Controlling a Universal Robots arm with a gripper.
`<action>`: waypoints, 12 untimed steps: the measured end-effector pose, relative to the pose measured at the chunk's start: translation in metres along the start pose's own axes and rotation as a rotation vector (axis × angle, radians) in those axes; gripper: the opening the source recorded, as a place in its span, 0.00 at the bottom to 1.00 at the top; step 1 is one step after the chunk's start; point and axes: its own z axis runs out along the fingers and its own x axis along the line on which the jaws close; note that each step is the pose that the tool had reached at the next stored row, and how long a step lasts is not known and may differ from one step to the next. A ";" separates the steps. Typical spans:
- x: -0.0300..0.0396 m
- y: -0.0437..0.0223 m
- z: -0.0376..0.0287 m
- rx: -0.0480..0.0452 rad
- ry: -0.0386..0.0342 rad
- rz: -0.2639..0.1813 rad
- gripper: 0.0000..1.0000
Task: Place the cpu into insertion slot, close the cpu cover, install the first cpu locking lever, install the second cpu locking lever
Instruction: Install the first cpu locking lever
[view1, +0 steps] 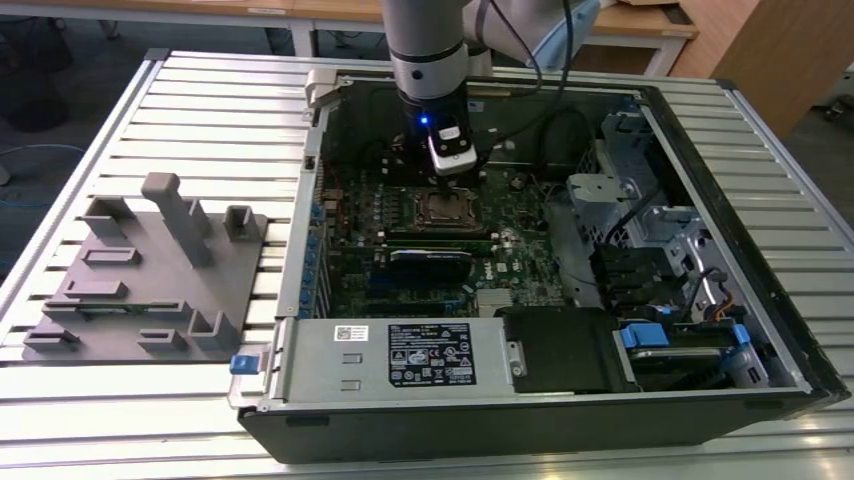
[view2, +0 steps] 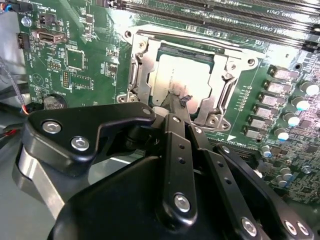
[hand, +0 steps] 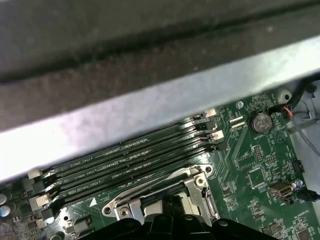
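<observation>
Both jaws together at cpu cover (view2: 141, 75) edge, cpu (view2: 192, 80) seated

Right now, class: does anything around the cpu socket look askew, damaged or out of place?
Nothing stands out. The cpu lies flat and square in the window of the cpu cover, which sits level around it, and the pincer is poised at one edge of the cpu. No bent, loose or damaged parts show.
</observation>
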 end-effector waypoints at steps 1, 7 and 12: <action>0.0000 0.0000 0.0000 0.0002 0.0008 0.000 0.11; -0.0014 0.0005 -0.0071 0.0005 0.0013 0.000 0.11; -0.0023 0.0008 -0.0073 0.0016 0.0017 0.002 0.11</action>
